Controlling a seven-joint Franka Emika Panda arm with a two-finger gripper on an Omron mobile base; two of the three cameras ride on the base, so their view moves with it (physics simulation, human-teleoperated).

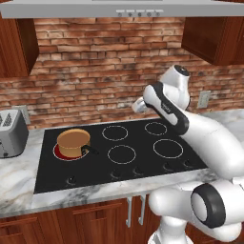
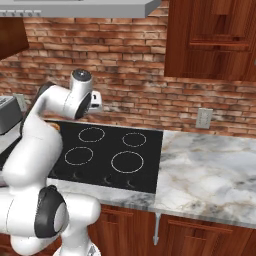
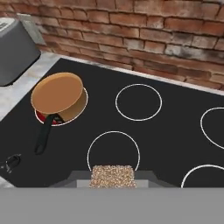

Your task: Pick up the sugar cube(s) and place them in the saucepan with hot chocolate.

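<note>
The saucepan with hot chocolate (image 1: 73, 142) is a small round copper-orange pot with a flat light brown top and a short black handle; in the left base view it sits at centre left, on a red-glowing burner at the left side of the black cooktop (image 1: 143, 164). In the hand view it lies at upper left (image 3: 59, 95), handle pointing down toward the lower left. A speckled brown sugar cube (image 3: 113, 176) shows at the bottom centre of the hand view, grasped in the end effector (image 3: 113, 181), over the front middle burner ring. The white arm (image 1: 190, 128) rises from the lower right of the left base view and bends toward the brick wall, its hand above the cooktop's rear. A grey toaster (image 1: 10, 133) stands on the marble tabletop (image 2: 210, 175) at far left
</note>
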